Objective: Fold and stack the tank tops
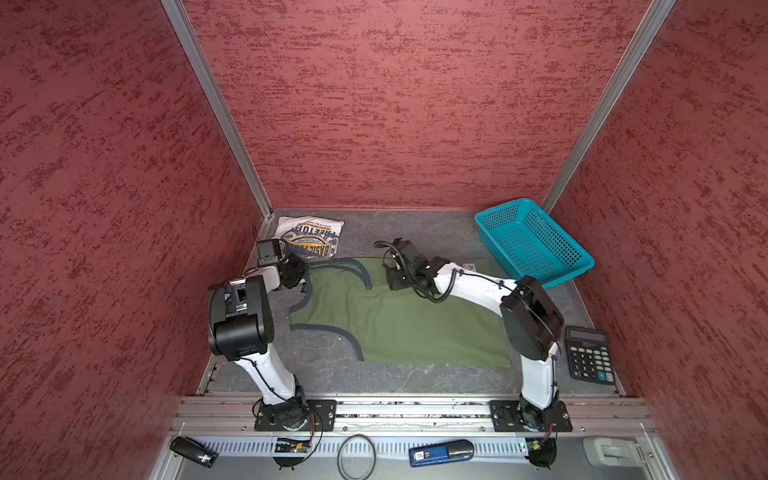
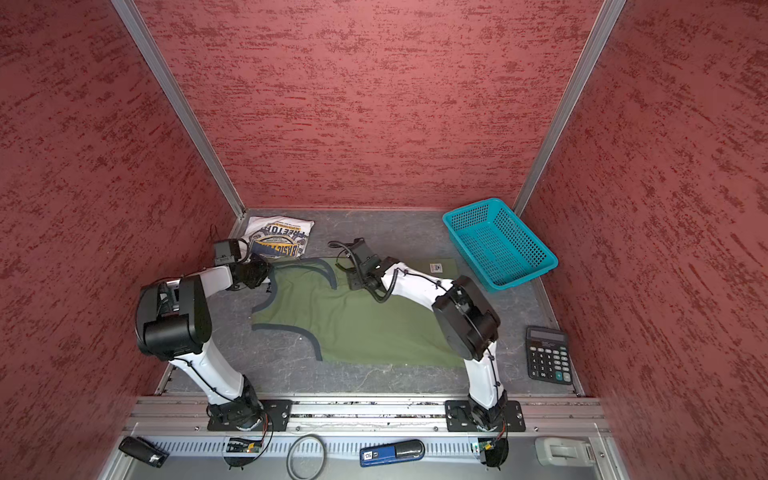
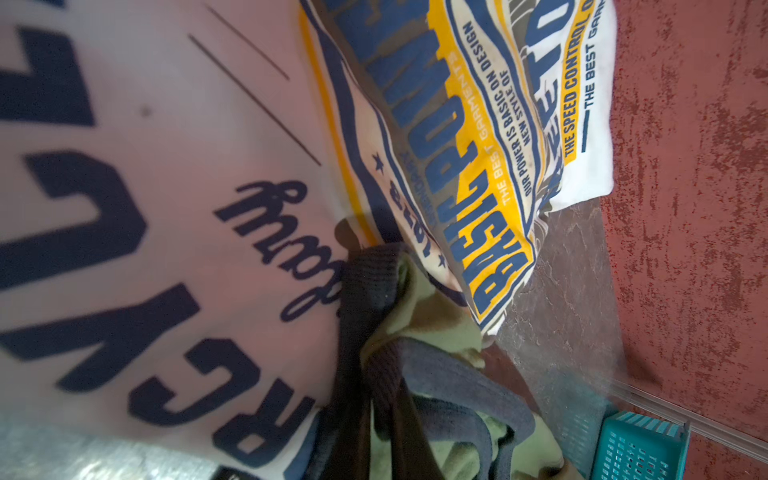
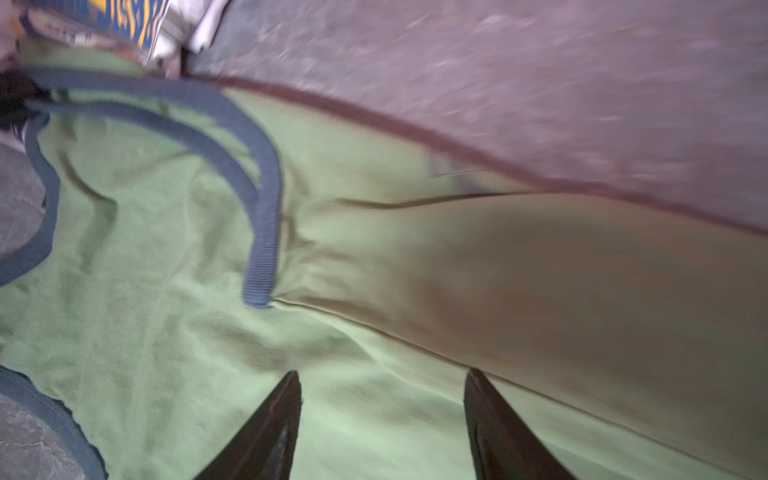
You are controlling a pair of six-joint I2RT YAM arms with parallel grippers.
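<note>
One white top (image 1: 309, 230), one olive top (image 1: 399, 328), one basket (image 1: 503, 208) and one calculator (image 1: 590, 353) lay on the grey surface (image 1: 415, 232) inside red walls (image 1: 395, 104); the right fingers (image 4: 266, 432) were spread apart, and the left fingers were nearly closed.

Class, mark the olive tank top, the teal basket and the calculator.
olive tank top (image 1: 399, 328), in a top view, mid body
teal basket (image 1: 534, 245), in a top view, mesh floor
calculator (image 1: 590, 357), in a top view, keypad

My left gripper (image 1: 296, 275) covers its own fingertips in both top views; they are nearly closed. Against its wrist lens the white tank top (image 3: 145, 208) blurs. Ahead of my right gripper (image 4: 382, 371) the olive tank top (image 4: 166, 332) smears; behind it, a label (image 1: 471, 265) is unreadable.
</note>
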